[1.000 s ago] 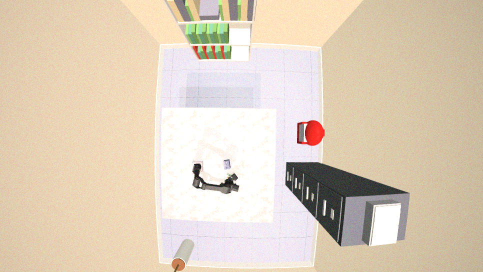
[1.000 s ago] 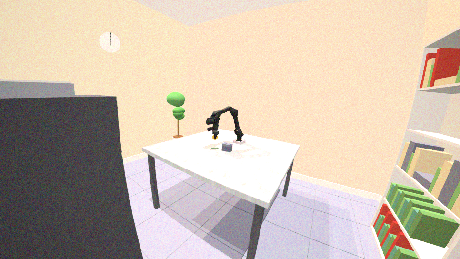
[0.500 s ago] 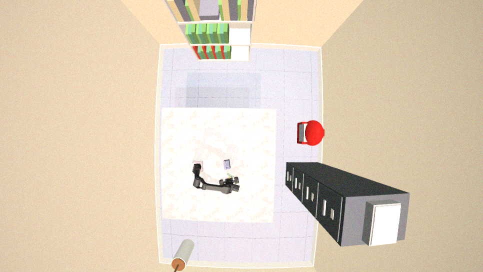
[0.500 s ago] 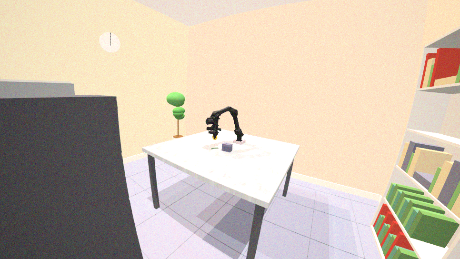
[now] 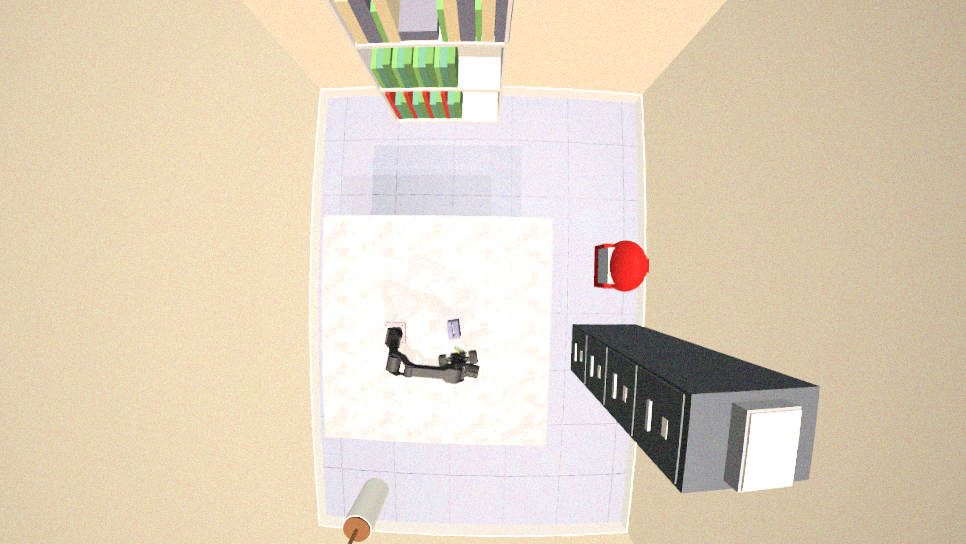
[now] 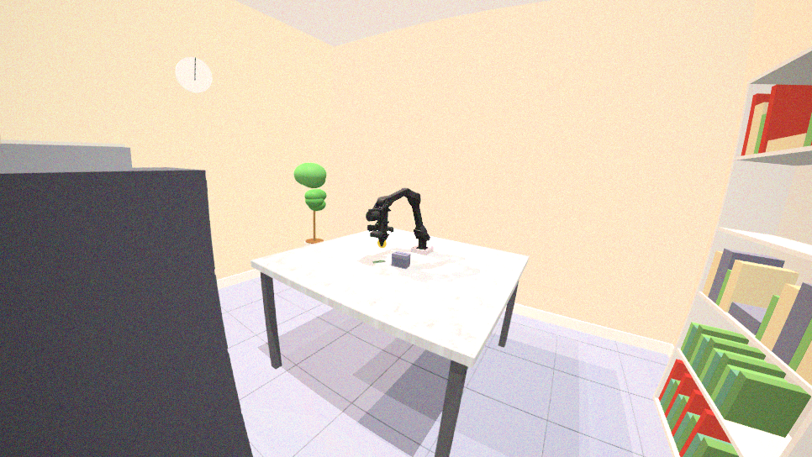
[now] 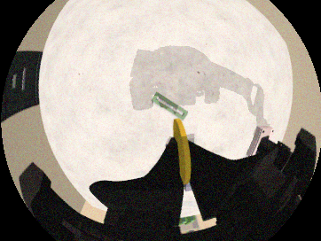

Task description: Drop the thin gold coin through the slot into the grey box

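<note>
my pincer (image 6: 381, 240) clamped on the gold coin (image 7: 183, 156), lifted.
coin edge-on above the counter (image 6: 431, 306), up off the green holder (image 7: 170, 105); grey box (image 6: 400, 259) just beside holder.

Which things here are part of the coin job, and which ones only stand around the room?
Part of the job:
- coin, held in the end effector
- green holder, now without the coin
- grey box

Only standing around:
- bookshelf
- cabinet
- plant
- red chair
- wall clock
</note>
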